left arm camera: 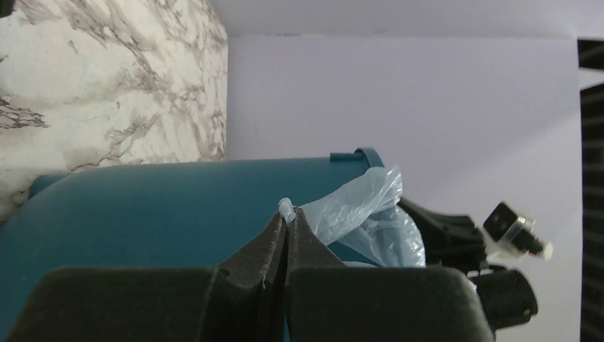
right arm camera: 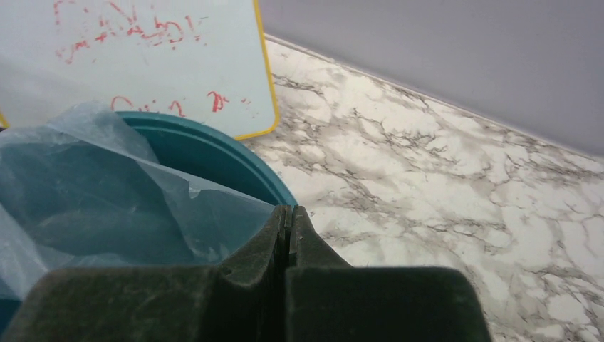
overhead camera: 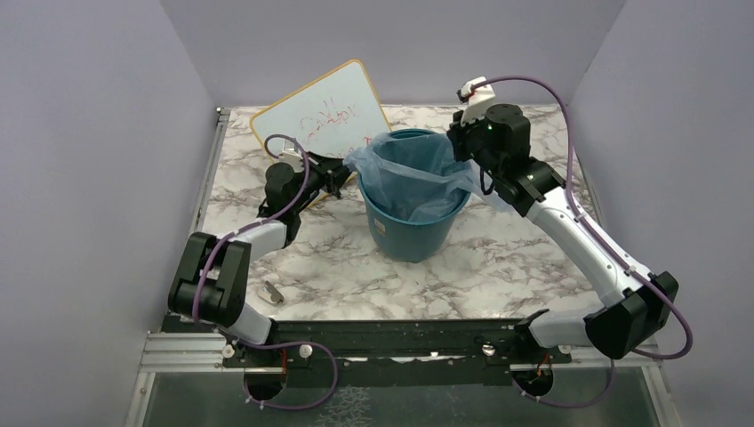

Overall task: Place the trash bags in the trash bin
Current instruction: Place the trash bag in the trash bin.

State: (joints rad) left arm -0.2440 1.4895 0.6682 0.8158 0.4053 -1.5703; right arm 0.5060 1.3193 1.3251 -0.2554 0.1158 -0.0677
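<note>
The teal trash bin [overhead camera: 416, 233] stands upright mid-table. The pale-blue trash bag [overhead camera: 405, 173] hangs inside it, its mouth stretched open above the rim. My left gripper [overhead camera: 348, 175] is at the bin's left side, shut on the bag's left edge; in the left wrist view a bit of film [left arm camera: 363, 206] sticks out of the gripper [left arm camera: 288, 214] beside the bin wall [left arm camera: 164, 206]. My right gripper [overhead camera: 466, 163] is at the bin's right rim, shut on the bag's right edge. In the right wrist view the film [right arm camera: 92, 192] runs into the closed gripper [right arm camera: 288, 214] over the rim [right arm camera: 214, 153].
A whiteboard [overhead camera: 320, 116] with red scribbles leans against the back wall behind the bin, also in the right wrist view [right arm camera: 142, 57]. A small grey object [overhead camera: 273, 292] lies on the marble table near the left arm. Grey walls enclose three sides.
</note>
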